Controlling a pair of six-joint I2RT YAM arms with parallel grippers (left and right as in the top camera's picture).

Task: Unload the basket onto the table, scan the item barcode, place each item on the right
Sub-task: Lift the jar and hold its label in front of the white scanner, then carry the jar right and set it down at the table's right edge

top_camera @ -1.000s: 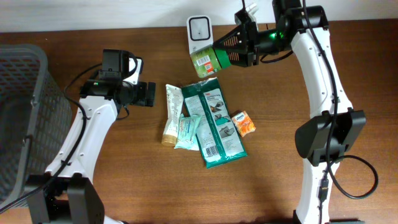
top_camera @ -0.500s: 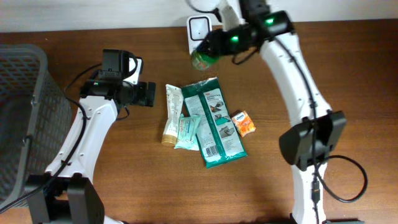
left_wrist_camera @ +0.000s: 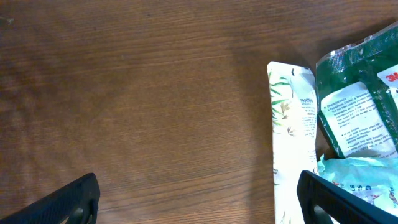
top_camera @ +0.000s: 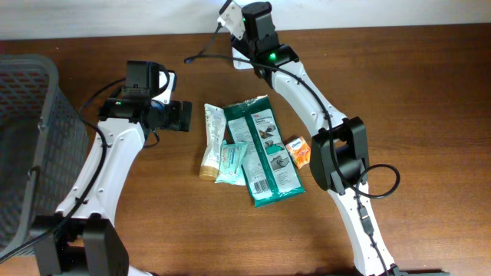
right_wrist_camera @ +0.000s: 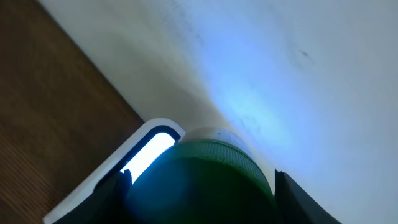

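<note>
Right jaws clamped on the jar (right_wrist_camera: 199,180), left jaws apart: turn its barcode squarely toward the lit scanner (right_wrist_camera: 148,151).

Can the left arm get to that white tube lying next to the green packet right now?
Probably yes. The left gripper is open just beside the white tube, with only bare table between them; the right gripper holds the green bottle far back at the scanner.
</note>
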